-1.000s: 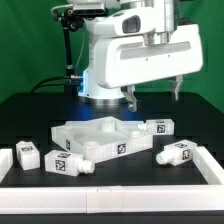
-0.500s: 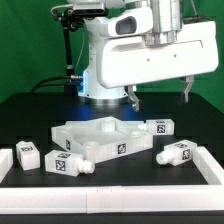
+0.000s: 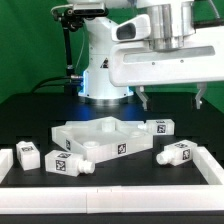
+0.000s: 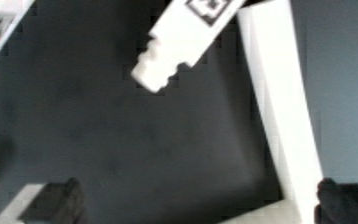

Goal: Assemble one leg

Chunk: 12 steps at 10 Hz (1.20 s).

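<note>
We see the gripper [image 3: 171, 99] wide open, holding nothing (it hangs above the tabletop [image 3: 30, 115]); a leg [image 3: 178, 154] lies near the front edge, at the exterior view's right.

The white Panda arm [image 3: 100, 55] stands at the back of the scene, and its upper links rise out of the top of the exterior view. The grey wrist [image 3: 165, 18] points straight down. It carries the broad white hand [image 3: 165, 65], which is turned crosswise so that its long side faces the camera, toward the exterior view's right. The gripper [image 3: 171, 100] hangs high, aimed downward. Its two light grey fingers [image 3: 143, 97] are spread wide, one near each end of the hand, and nothing is held between them. In the wrist view the gripper [image 4: 197, 203] shows only as two dark, blurred fingertips [image 4: 55, 200] set far apart.
</note>
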Tool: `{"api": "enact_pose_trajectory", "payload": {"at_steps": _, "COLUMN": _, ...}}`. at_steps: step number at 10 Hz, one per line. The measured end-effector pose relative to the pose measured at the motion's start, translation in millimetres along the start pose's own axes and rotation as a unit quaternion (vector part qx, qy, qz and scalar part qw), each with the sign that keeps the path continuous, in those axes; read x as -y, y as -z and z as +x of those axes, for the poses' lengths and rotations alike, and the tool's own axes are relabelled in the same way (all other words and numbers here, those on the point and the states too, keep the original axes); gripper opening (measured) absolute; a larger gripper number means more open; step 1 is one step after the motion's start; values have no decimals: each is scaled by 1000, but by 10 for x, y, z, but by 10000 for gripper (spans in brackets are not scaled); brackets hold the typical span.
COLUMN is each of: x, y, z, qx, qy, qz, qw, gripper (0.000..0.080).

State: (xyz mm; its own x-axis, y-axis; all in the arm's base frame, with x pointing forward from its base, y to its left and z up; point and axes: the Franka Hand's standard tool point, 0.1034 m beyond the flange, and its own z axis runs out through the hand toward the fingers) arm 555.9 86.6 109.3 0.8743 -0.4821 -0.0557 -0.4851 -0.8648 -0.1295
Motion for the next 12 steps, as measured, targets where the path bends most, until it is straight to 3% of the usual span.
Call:
{"api": "enact_pose_trajectory", "payload": {"at_steps": 1, "x": 3, "y": -24, "z": 13, "qx": 7, "qy": -39, "qz": 10, "qw": 999, "gripper": 649}}
{"api": "enact_pose_trajectory", "payload": {"at_steps": 5, "x": 33, "y": -38, "z": -24, "qx": 11, "qy": -82, "qz": 13, "qw": 997, "gripper": 649}}
{"api": "enact_pose_trajectory", "payload": {"at_steps": 8, "x": -89, "y": -380, "z": -175, "qx": 29, "qy": -126, "qz": 2, "qw": 992, "gripper": 649}}
{"api": "enact_pose_trajectory", "payload": {"at_steps": 12, "x": -99, "y": -755, "z": -247, "qx": 22, "qy": -126, "qz": 4, "qw": 992, "gripper": 649}}
